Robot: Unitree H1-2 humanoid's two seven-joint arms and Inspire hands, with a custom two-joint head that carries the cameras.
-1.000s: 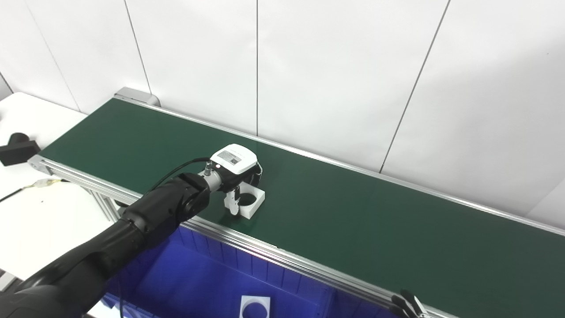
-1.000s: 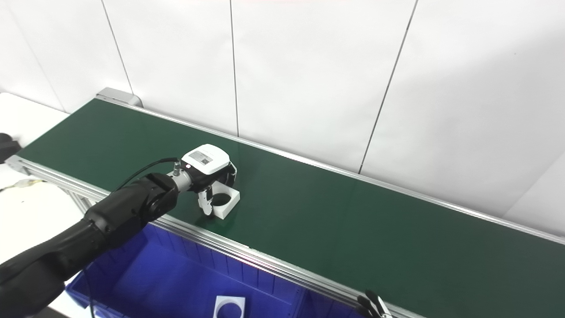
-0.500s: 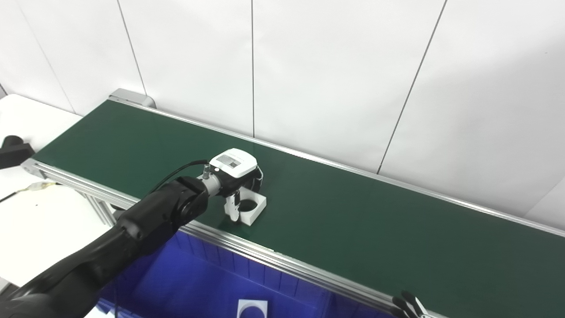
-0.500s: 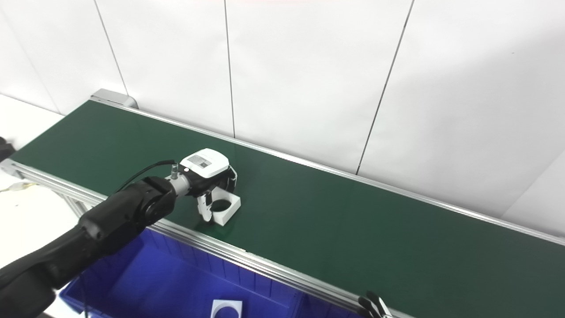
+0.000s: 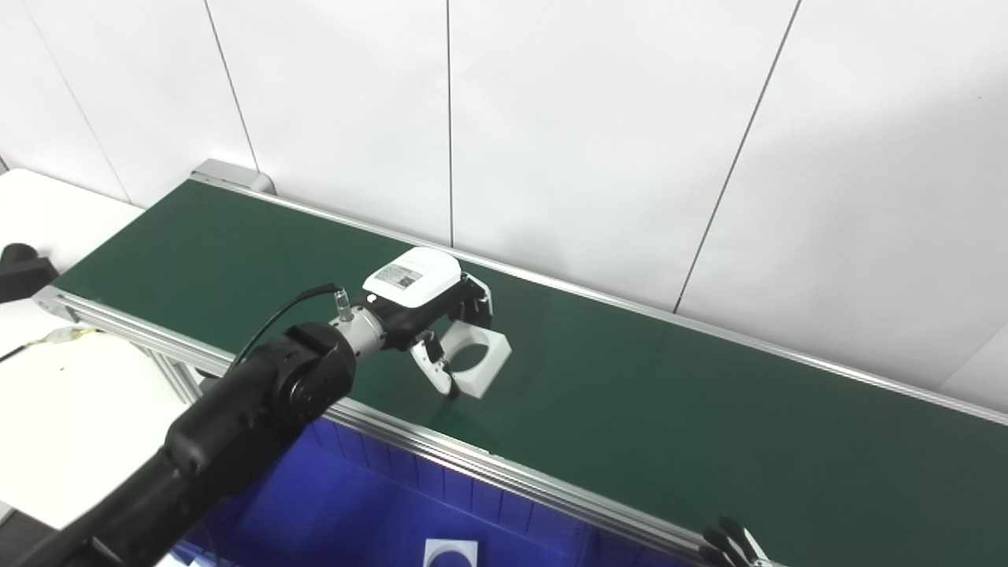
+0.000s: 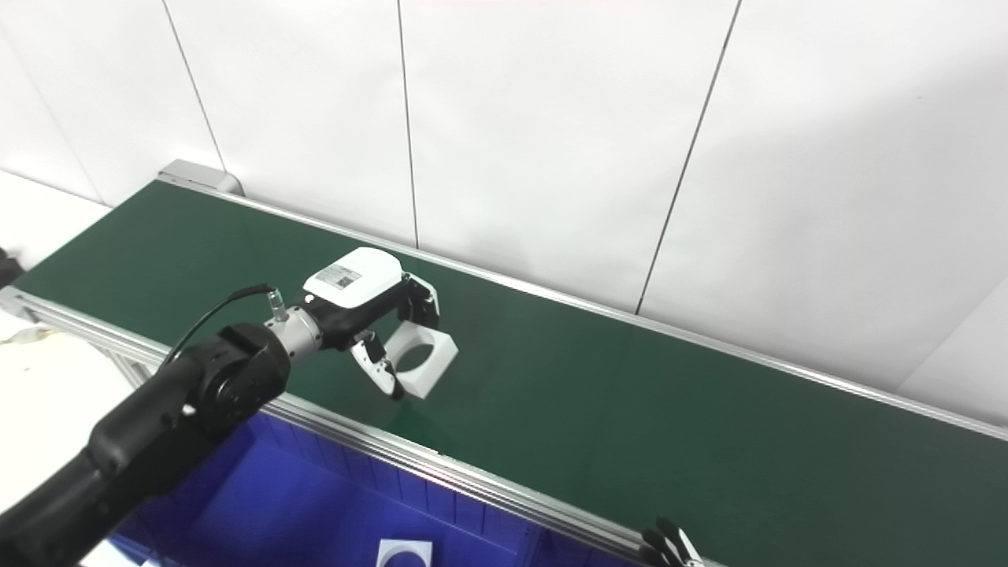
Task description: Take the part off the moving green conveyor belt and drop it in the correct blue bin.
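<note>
green belt (image 5: 669,409) | left hand (image 5: 429,303) fingers gripping white part (image 5: 482,364) | right hand (image 5: 728,545) unclear

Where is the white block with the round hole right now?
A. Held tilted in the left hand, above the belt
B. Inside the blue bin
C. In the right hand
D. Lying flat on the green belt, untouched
A: the left hand grips the white block, tilted, clear of the green belt.

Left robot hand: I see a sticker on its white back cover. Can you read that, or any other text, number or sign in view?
Sticker on the left robot hand's white cover: printed marks, too small and blurred to read.
White part it holds: no text.
Green belt, blue bin: none visible.
</note>
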